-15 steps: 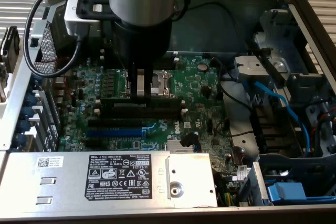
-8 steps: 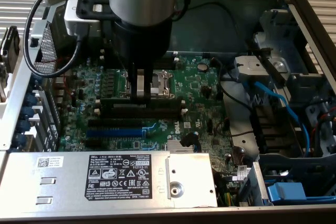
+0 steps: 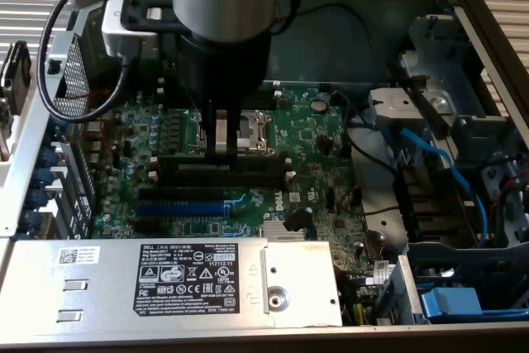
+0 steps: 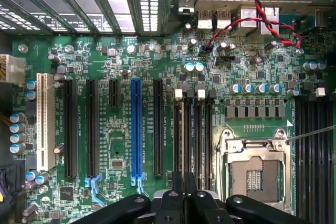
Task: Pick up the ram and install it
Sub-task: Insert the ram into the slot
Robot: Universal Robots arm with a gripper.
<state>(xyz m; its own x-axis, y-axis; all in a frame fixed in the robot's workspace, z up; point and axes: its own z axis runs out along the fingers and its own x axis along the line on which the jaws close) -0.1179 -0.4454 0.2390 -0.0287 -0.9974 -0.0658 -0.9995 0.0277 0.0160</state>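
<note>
Along the bottom of the exterior view, a silver metal box [image 3: 99, 274] carrying a black label [image 3: 186, 280] is covering the near edge of the green motherboard [image 3: 314, 134]. Just beyond it, 1 blue slot [image 3: 178, 205] is lying among black ones. At the centre of the frame the gripper [image 3: 221, 153] is pointing straight down, its 2 fingers drawn almost together and pinching the ram [image 3: 256, 162] — a long dark strip running along the black memory slots [image 3: 248, 179] (whether it is fully seated, I cannot tell). In the wrist view the gripper [image 4: 185, 179] is hanging directly over those slots. Farther back the processor socket [image 3: 252, 126] is sitting just behind the fingers — and toward the exterior view's right, blue cables [image 3: 438, 163] are looping through the case.
</note>
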